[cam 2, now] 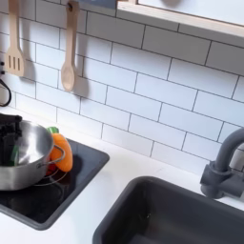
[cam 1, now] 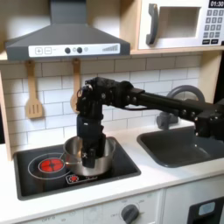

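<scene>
A silver pot (cam 1: pixel 87 158) stands on the black cooktop (cam 1: pixel 122 168), right of a red burner ring (cam 1: pixel 51 164). My gripper (cam 1: pixel 90 150) points straight down into the pot, and the black arm (cam 1: pixel 149 98) stretches in from the first exterior view's right. In the second exterior view the pot (cam 2: pixel 27 157) is at the left edge with the dark gripper (cam 2: pixel 9 145) inside it, something green showing by its fingers. An orange toy vegetable (cam 2: pixel 61 151) leans against the pot's outer wall on the cooktop. The jaws are open.
A dark sink (cam 1: pixel 185 146) with a grey faucet (cam 2: pixel 225 170) lies right of the stove. A wooden spatula (cam 1: pixel 33 92) and a wooden spoon (cam 2: pixel 69 52) hang on the white tiled wall. A range hood (cam 1: pixel 68 35) and a microwave (cam 1: pixel 179 24) sit overhead.
</scene>
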{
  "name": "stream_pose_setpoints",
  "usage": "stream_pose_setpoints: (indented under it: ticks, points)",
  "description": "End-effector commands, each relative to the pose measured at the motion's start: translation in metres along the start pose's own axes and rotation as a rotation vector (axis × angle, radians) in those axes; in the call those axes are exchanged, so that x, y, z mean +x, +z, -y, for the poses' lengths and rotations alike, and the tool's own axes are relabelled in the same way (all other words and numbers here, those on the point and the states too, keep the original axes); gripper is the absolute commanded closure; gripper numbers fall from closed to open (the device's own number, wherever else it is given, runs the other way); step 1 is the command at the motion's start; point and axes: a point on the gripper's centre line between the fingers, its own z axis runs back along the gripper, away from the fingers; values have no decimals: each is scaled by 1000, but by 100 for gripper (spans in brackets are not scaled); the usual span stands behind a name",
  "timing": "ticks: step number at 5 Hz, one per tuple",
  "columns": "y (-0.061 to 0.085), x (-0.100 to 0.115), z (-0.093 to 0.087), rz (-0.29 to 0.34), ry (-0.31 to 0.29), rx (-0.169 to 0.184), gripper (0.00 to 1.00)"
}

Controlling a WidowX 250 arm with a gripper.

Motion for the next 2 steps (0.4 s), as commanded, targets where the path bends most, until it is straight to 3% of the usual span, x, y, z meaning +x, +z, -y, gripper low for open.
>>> stream_pose_setpoints:
  ticks: [1, 2]
  points:
    - [0, 0, 0, 1, 2, -1, 0]
    - [0, 0, 0, 1, 0, -1, 100]
